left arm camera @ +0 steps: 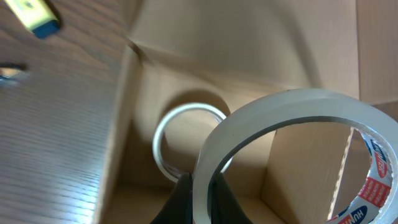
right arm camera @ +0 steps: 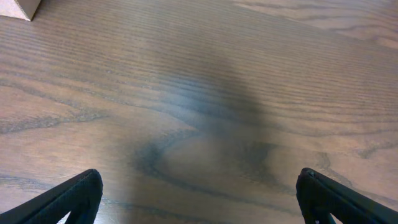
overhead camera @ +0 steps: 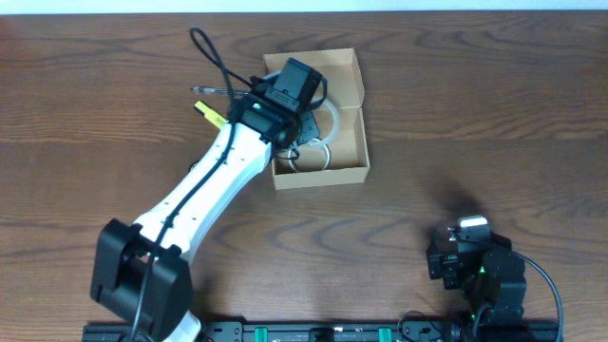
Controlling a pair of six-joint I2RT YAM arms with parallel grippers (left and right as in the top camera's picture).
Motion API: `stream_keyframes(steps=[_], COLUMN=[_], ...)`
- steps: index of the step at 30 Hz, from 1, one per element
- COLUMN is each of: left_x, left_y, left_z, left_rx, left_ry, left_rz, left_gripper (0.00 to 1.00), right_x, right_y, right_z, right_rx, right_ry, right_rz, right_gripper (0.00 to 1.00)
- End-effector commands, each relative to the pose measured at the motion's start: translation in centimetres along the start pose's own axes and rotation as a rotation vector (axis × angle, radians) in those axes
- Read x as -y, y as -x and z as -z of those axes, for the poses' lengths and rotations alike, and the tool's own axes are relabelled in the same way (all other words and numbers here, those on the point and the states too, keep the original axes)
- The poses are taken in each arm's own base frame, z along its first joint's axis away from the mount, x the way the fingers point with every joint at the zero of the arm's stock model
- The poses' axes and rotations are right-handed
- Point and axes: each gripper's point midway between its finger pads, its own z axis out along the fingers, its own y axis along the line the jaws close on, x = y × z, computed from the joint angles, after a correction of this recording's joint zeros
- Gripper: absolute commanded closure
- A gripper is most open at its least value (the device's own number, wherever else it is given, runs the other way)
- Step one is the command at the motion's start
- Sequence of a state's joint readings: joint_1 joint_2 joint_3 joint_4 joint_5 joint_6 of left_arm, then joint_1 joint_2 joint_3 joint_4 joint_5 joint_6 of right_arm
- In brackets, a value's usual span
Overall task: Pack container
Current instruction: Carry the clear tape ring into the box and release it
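Overhead shows your box point(overhead camera: 323, 177) toward the far middle of the table point(right arm camera: 205, 93), lid open, with the left arm reaching over it. How far along am I?

Partway, I'd say. On the left wrist view one tape roll point(left arm camera: 189, 109) already lies flat on the box floor, near the front wall.

And the left gripper point(left arm camera: 200, 199)?

Its two fingers are pinched on the band of a second tape roll point(left arm camera: 280, 112), which is held roughly flat over the box, above the one lying inside. It does not look set down yet.

What about my right side?

Your right gripper point(right arm camera: 199, 199) sits well apart from the box, near your edge of the table. Its fingers are spread wide over bare wood and hold nothing.

What's left, then?

By my reading, you have to lower and release that roll, then fold the lid down. A small yellow thing point(overhead camera: 207, 111) lies on the table just left of the box. I can't tell what it is or whether it belongs inside.
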State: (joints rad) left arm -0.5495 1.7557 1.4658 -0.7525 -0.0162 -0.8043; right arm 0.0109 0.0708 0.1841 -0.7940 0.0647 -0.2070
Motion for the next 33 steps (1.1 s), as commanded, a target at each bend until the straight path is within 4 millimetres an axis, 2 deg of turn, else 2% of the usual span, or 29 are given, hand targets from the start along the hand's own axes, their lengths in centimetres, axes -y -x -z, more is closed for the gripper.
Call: stream_keyframes(steps=[1,14,30,33], left_x=[1.1,-0.4,-1.4,-1.5], left_y=[-0.3,-1.9,-2.3,-2.3], left_z=[-0.3,-4.7,-6.2,-6.2], left_rx=[-0.030,-0.104,-0.115,-0.114], left_ry=[-0.026,0.065,0.123,0.123], left_rz=[-0.025,-0.027,-0.033,-0.033], left_gripper=[0.94,0.94,0.94,0.89], right_x=[-0.1,-0.1,-0.1,-0.1], right_y=[-0.2,-0.2,-0.2,-0.2], right_z=[-0.2,-0.2,-0.2,-0.2], right_rx=[-0.003,-0.003,-0.003,-0.003], right_ry=[0.001,0.001,0.000,0.001], right_rz=[-0.010,-0.010,-0.010,-0.010], right_gripper=[0.01,0.01,0.01,0.01])
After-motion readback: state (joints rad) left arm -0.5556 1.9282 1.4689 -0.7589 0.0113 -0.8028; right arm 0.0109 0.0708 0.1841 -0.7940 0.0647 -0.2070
